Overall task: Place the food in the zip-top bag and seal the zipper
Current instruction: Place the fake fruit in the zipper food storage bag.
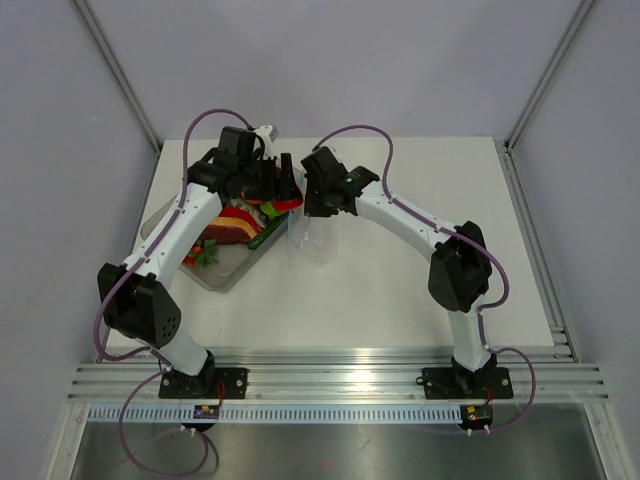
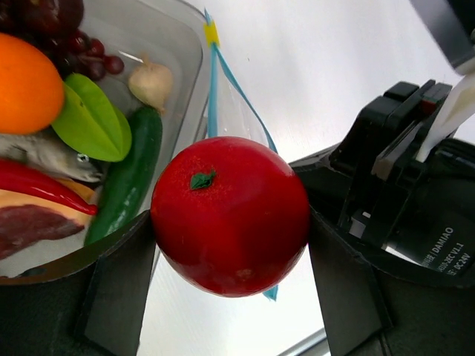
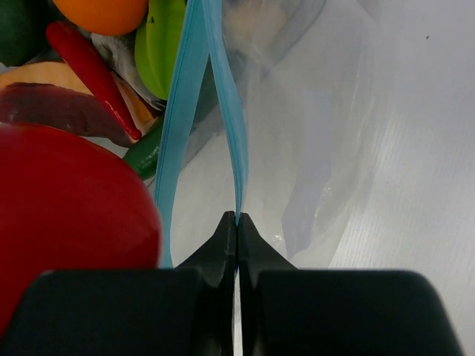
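Note:
My left gripper (image 2: 230,256) is shut on a red toy tomato (image 2: 230,215), one finger on each side, and holds it over the table beside the bag's mouth. My right gripper (image 3: 237,219) is shut on one side of the light-blue zipper (image 3: 228,119). The other zipper strip (image 3: 178,111) stands apart from it, so the mouth of the zip-top bag (image 3: 319,111) gapes. The tomato (image 3: 67,222) sits just left of that opening. From above, both grippers (image 1: 288,192) (image 1: 315,208) meet over the clear bag (image 1: 312,238). More food lies in a tub: an orange (image 2: 26,85), a cucumber (image 2: 130,174), a red chili (image 2: 44,189).
The clear rigid tub (image 2: 197,81) lies left of the bag and also holds a green star fruit (image 2: 93,122), grapes (image 2: 67,30), a fish (image 2: 44,156) and a garlic bulb (image 2: 152,81). The white table (image 1: 400,290) ends at a metal rail near the arm bases.

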Controlling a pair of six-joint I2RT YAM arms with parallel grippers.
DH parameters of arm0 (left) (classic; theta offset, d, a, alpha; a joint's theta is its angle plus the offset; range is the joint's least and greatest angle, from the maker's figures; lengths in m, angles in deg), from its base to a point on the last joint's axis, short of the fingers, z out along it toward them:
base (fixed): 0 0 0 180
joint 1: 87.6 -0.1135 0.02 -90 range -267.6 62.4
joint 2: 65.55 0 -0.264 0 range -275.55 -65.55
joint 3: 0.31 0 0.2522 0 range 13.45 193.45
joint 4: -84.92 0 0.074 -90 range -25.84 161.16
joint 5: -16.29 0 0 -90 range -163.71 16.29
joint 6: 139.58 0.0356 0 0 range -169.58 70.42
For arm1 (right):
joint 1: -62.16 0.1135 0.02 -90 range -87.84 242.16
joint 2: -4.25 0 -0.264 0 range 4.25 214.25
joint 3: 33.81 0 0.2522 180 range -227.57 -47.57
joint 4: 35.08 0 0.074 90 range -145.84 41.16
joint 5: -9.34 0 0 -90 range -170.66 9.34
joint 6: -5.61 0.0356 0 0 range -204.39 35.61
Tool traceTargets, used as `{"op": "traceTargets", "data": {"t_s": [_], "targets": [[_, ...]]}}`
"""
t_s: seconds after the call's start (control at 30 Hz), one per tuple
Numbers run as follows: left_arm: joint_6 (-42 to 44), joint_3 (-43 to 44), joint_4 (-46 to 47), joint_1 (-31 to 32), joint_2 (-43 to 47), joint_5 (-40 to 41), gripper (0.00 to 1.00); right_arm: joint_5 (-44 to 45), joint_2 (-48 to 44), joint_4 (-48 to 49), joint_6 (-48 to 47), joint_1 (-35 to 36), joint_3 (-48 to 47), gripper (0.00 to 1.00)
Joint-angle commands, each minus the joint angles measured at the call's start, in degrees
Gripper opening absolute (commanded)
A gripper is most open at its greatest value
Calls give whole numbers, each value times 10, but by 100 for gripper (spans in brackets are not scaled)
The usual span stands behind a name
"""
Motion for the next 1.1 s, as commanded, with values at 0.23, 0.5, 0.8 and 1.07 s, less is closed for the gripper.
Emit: {"op": "traceTargets", "data": {"t_s": [0.23,0.5,0.8,1.07], "targets": [[-42,-58,66,-1,24,-77,54,-18,-40,74,34,3,20,0],[-44,-86,69,-1,8,-54,54,-24,-70,106,43,3,48,0],[-37,-77,50,-1,-2,-18,54,-58,-84,138,58,3,63,0],[-55,-53,57,-1,-26,-23,54,-106,-91,167,75,3,86,0]]}}
